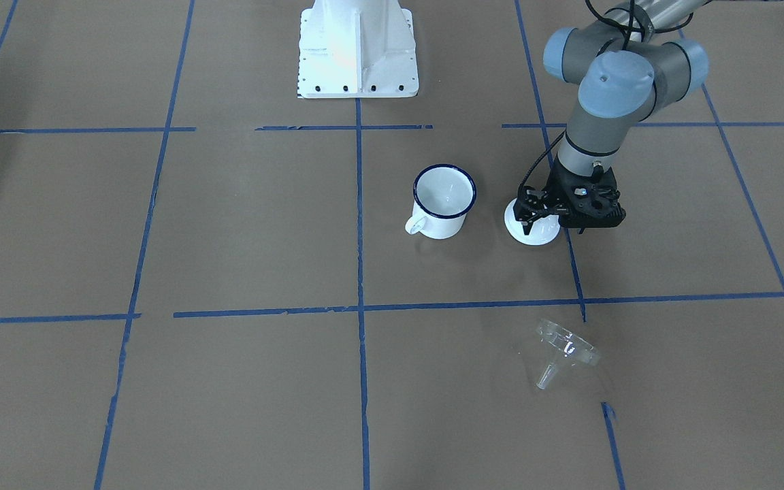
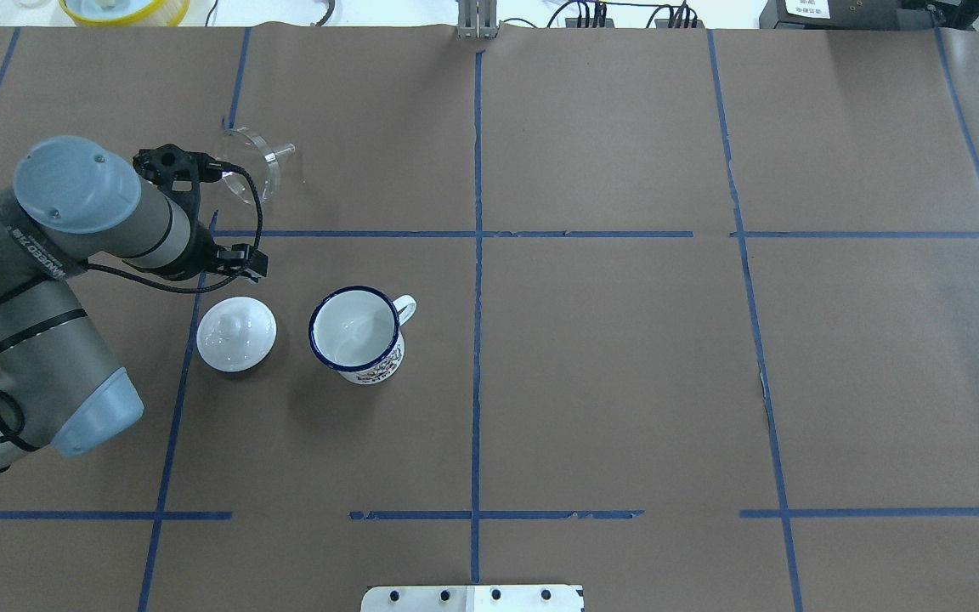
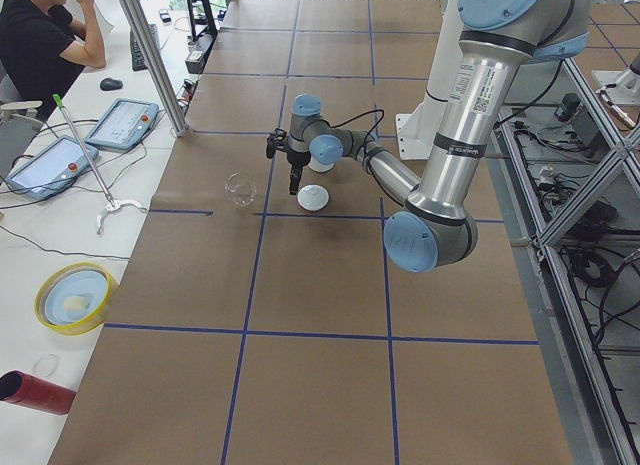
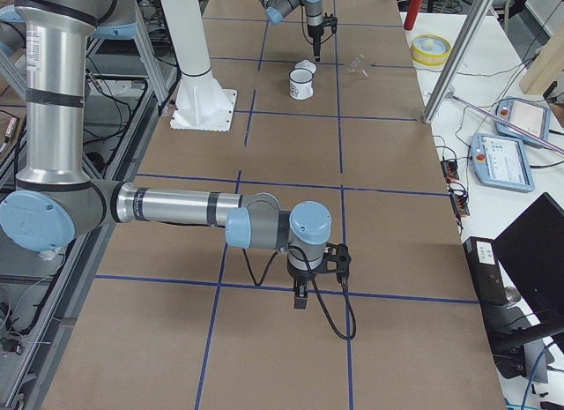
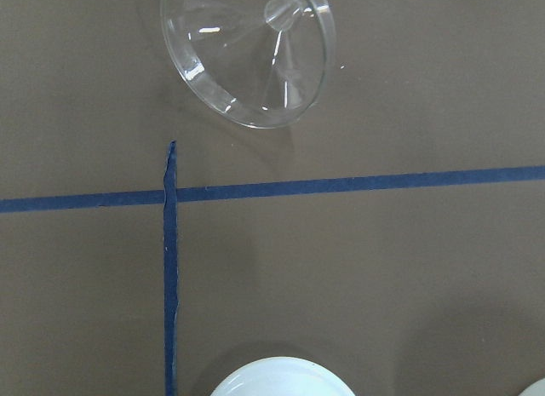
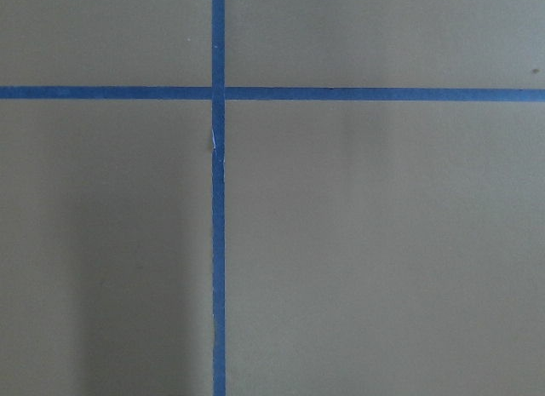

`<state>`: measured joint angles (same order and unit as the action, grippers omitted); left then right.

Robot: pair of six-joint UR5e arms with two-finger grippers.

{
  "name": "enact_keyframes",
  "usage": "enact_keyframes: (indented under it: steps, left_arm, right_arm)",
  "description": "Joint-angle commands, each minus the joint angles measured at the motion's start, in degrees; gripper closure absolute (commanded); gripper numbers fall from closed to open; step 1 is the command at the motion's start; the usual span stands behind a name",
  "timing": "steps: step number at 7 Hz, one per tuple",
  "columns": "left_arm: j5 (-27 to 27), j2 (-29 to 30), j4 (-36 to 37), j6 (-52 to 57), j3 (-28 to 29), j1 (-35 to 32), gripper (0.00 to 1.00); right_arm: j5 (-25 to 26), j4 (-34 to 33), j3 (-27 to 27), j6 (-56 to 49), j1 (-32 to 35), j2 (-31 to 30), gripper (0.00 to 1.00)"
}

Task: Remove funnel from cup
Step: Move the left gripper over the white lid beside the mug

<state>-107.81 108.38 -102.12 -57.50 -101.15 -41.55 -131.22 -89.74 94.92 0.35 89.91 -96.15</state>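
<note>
The clear funnel lies on its side on the brown table, apart from the cup; it also shows in the overhead view and the left wrist view. The white cup with the dark blue rim stands upright and empty. My left gripper hangs above the table between the funnel and a white knobbed lid, holding nothing; its fingers are open. My right gripper hangs low over bare table far from these things; I cannot tell if it is open.
The lid lies just beside the cup, on its left-arm side. The white robot base stands behind the cup. Blue tape lines cross the table. A yellow bowl, tablets and a seated person are beyond the table's far edge.
</note>
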Motion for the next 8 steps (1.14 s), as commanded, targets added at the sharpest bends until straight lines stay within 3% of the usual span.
enact_keyframes:
  steps: [1, 2, 5, 6, 8]
  left_arm:
    - [-1.6, -0.8, -2.2, -0.1, 1.1, 0.1, 0.00]
    - [-4.1, -0.9, -2.2, -0.1, 1.1, 0.1, 0.00]
    - [-4.3, -2.0, -2.1, -0.2, 0.3, 0.7, 0.00]
    - [-4.3, -2.3, -2.0, -1.1, 0.3, 1.1, 0.12]
    - [-5.5, -2.4, -1.8, -1.8, 0.1, 2.4, 0.14]
  right_arm:
    - [0.0, 0.0, 0.0, 0.0, 0.0, 0.0, 0.00]
    - [0.0, 0.0, 0.0, 0.0, 0.0, 0.0, 0.00]
    - [0.0, 0.0, 0.0, 0.0, 0.0, 0.0, 0.00]
    - [0.0, 0.0, 0.0, 0.0, 0.0, 0.0, 0.00]
    - [0.0, 0.0, 0.0, 0.0, 0.0, 0.0, 0.00]
